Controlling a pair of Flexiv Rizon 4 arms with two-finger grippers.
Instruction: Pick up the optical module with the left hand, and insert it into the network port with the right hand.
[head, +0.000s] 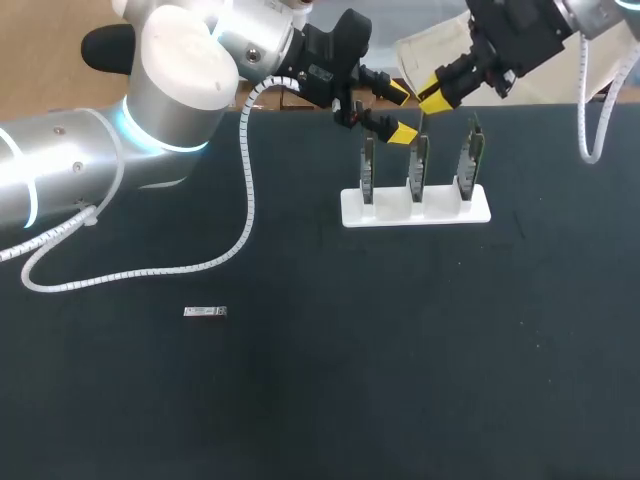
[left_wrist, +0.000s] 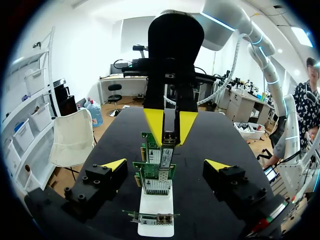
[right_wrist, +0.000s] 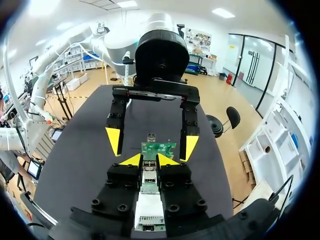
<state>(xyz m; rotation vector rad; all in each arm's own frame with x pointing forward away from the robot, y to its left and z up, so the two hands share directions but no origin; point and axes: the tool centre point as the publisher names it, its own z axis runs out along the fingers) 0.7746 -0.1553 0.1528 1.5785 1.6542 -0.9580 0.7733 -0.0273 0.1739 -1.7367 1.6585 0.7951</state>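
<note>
Left wrist view: right pincer (left_wrist: 169, 137) clenched on upright optical module (left_wrist: 168, 150); left pincer (left_wrist: 166, 165) released.

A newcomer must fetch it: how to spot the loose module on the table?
On the black table, find the white stand holding three upright green cards. Nearer the robot and toward its left lies the optical module: a small silver bar, flat and alone.

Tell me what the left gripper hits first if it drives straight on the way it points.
Most likely the silver optical module, straight ahead of the open left gripper. Just beyond hangs the right gripper, shut on it. Depth is hard to judge.
</note>
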